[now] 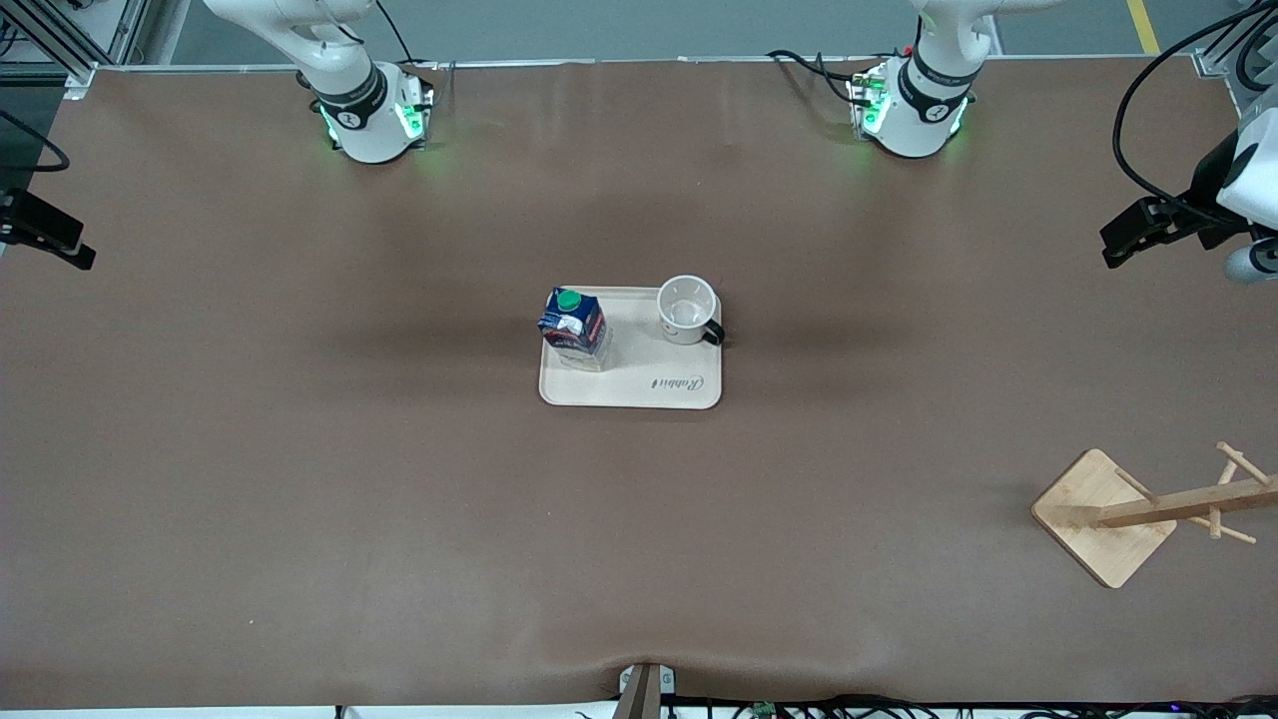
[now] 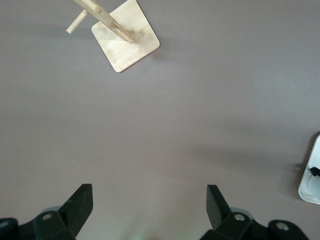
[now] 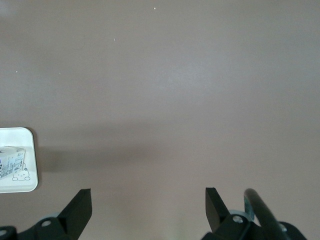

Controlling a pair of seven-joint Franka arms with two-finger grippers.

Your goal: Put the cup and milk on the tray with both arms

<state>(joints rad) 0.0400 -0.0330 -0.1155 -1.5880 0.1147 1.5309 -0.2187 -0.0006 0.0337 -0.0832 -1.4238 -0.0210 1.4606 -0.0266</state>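
Going across the front view from the right arm's end, the right claw [image 3: 148, 210] hangs over bare table [image 1: 300, 449] with its fingers spread wide and nothing between them; a corner of the tray shows at the edge of its wrist view. At mid-table the cream tray [image 1: 639, 391] carries both things: the milk [image 1: 574, 328] stands upright on the side toward the right arm, and the cup [image 1: 686, 310] sits upright on the corner toward the left arm, handle at the rim. The left claw [image 2: 150, 212] is likewise spread and empty over bare table, with the wooden stand [image 1: 1103, 519] near the left arm's end. Judging by this, both placements look done, and nothing appears left beyond the arms resting.
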